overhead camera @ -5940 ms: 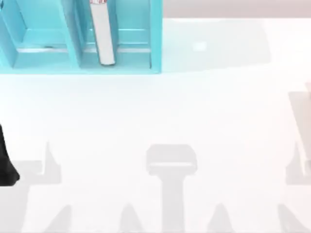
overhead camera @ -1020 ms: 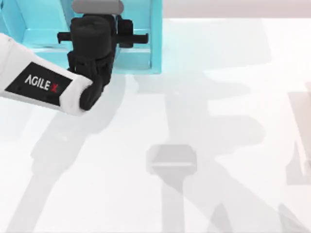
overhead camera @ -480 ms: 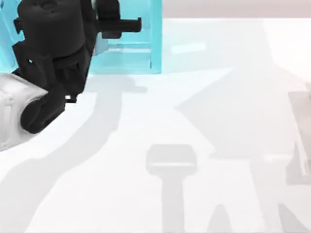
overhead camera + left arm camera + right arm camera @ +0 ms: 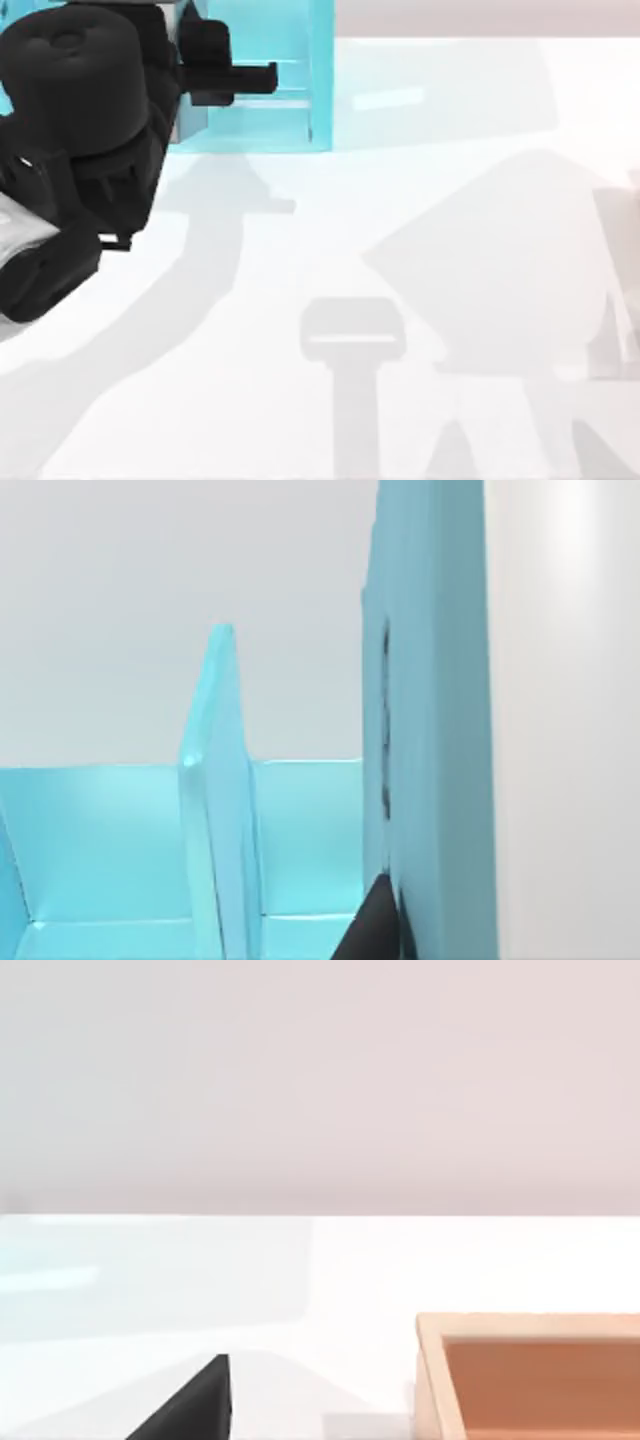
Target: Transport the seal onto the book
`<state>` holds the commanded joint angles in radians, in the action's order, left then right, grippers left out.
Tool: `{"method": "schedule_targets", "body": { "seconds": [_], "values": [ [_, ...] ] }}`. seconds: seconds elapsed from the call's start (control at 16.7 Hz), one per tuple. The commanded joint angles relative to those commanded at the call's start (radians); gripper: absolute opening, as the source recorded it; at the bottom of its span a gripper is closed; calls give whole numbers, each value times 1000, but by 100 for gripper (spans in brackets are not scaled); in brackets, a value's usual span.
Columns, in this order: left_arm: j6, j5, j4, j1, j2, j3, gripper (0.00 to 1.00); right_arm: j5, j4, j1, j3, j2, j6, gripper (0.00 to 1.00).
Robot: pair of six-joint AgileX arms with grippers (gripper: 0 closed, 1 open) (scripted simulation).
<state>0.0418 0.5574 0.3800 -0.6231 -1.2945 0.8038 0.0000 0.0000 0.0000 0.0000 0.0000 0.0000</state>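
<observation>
The book point(image 4: 430, 730) stands very close in the left wrist view, its teal cover facing the camera and a white edge beside it. One black fingertip point(image 4: 378, 920) of my left gripper point(image 4: 200, 75) presses against the cover, and the gripper is shut on the book. From above, the left arm's black wrist looms large over the left end of the teal shelf unit point(image 4: 290, 90). The seal is out of view. A black fingertip point(image 4: 190, 1405) of the right gripper shows in the right wrist view.
Behind the book the shelf's dividers and compartments point(image 4: 100, 840) show. An open wooden box point(image 4: 530, 1370) sits on the white table near the right gripper. Arm shadows cross the white tabletop point(image 4: 450, 200).
The left arm has risen toward the overhead camera and drifted left. The white spine that stood in the shelf compartment has gone from that slot with the gripper.
</observation>
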Motion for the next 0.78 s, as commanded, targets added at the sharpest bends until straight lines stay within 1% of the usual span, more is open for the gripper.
{"method": "schedule_targets", "body": {
  "seconds": [0.24, 0.42, 0.6, 0.78],
  "values": [
    [-28, 0, -7, -3, -10, 8, 0, 0, 0, 0, 0, 0, 0, 100],
    [-148, 8, -44, -38, -29, 40, 0, 0, 0, 0, 0, 0, 0, 100],
    [-362, 28, -103, -90, -67, 85, 0, 0, 0, 0, 0, 0, 0, 100],
    [-667, 59, -173, -150, -123, 137, 0, 0, 0, 0, 0, 0, 0, 100]
  ]
}}
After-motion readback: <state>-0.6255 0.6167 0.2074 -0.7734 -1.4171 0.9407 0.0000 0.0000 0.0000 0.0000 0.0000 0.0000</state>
